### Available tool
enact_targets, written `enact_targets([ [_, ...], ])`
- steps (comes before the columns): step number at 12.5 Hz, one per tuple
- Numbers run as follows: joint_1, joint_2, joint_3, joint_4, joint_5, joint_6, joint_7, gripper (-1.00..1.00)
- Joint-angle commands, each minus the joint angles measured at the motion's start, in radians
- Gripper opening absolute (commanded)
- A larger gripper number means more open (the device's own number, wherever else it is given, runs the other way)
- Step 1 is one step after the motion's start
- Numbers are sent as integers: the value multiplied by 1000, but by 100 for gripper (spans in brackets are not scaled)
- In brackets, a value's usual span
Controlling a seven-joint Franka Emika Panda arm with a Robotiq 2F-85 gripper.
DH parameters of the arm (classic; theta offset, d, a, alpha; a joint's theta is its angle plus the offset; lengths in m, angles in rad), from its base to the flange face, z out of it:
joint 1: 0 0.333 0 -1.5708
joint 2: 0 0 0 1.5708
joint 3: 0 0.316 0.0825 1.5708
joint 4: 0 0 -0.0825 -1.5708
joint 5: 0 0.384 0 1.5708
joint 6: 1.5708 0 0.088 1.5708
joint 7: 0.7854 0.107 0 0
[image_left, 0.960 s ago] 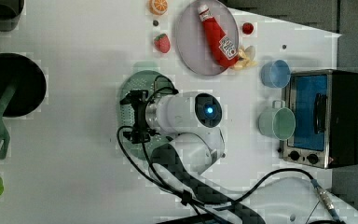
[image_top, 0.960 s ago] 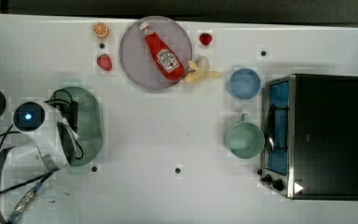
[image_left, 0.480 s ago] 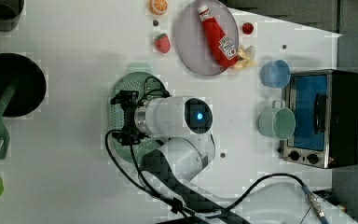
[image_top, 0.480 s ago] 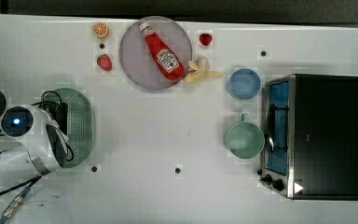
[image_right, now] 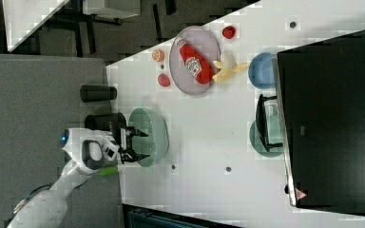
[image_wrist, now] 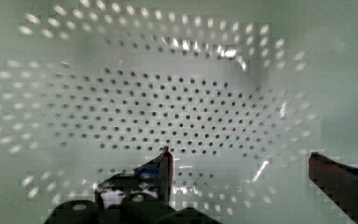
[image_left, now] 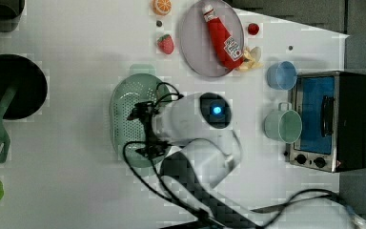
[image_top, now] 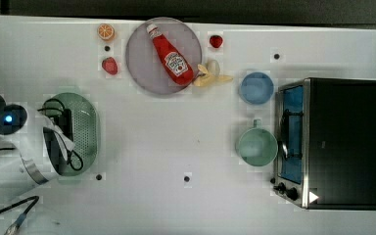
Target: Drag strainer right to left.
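Two hazards are standing out, both judged from how things are lying now. The pale green oval plastic strainer with its perforated bottom (image_top: 85, 132) is sitting at the far left of the top view, on the white worktop (image_top: 186, 142), well apart from the round green mug (image_top: 256, 146), the round blue bowl (image_top: 256, 88) and the dark toaster oven (image_top: 333, 142). It is looking as though the drag is already done or nearly so, which means any further pull toward the top view's left could be carrying the strainer toward the black pan. The second hazard is snagging: the gripper (image_right: 134, 144) is hanging over the strainer's inside with its jaws spread wide and pinching nothing, and a finger (image_wrist: 165, 165) is showing close above the dotted bottom in the wrist view. If the arm is lifted at a slant, a fingertip could be catching the rim and tipping or flipping the light plastic shell. Loose black cables (image_left: 143, 157) are looping over the strainer as well and could be hooking its tab handle.

The white arm (image_left: 190, 119) is reaching in from the left view's lower right, its wrist bent so the jaws are pointing down into the strainer.
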Motion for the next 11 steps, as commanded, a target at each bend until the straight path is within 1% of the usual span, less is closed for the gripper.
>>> enact_targets([
  [1, -21, -265, -144, 31, -15, -79, -281, 100],
  [3, -32, -375, -260, 34, -47, -133, -410, 100],
  [5, -46, -466, -383, 42, -126, -216, -566, 100],
  [8, -65, -570, -544, 67, -253, -347, -884, 100],
  [9, -71, -599, -589, 71, -278, -385, -980, 100],
  [11, -78, -651, -657, 71, -284, -464, -1118, 100],
])
